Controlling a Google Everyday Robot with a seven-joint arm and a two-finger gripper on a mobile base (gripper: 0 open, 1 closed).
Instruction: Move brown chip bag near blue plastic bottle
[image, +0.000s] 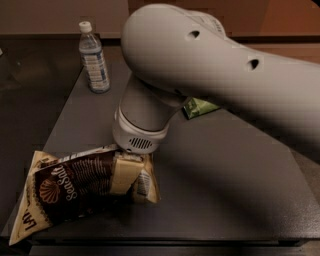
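1. Brown bag (70, 192) lies flat at the table's (225, 190) 7 o'clock corner.
2. Pincer (125, 174) is down on the brown bag's 3 o'clock end, touching it; I cannot tell whether it is clenched or released.
3. Bottle (95, 60) stands upright at the table's 11 o'clock, well apart from the brown bag.
4. Green bag (200, 106) lies at the pincer's 1 o'clock, partly behind the arm (225, 80).

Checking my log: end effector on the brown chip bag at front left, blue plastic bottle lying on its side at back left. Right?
No: the camera view shows the blue plastic bottle standing upright at back left. The end effector is on the brown chip bag at front left.
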